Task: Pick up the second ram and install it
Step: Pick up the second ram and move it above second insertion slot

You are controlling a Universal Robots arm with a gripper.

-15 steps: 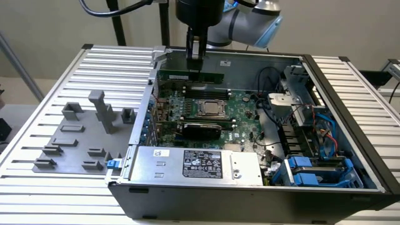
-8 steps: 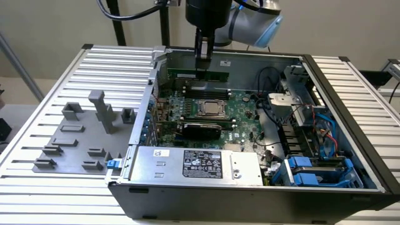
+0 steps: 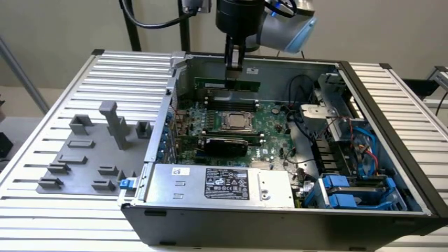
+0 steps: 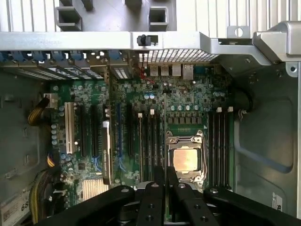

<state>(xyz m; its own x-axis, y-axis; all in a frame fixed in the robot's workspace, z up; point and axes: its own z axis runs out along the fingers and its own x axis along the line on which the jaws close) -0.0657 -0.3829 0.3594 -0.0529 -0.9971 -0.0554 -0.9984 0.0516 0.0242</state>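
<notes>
Green second ram (image 3: 210, 82) is held clamped in the gripper (image 3: 234, 73) over the far memory slots (image 3: 231, 96) of the motherboard (image 3: 269, 123). Pickup is judged done, with seating not yet achieved.

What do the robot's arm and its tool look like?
The arm has a black cylindrical wrist, a rounded silver joint with a light blue cap, and black cables looping beside it. The tool is black: hinged linkage bars with round pivot pins, narrowing to two slim flat fingers.
</notes>
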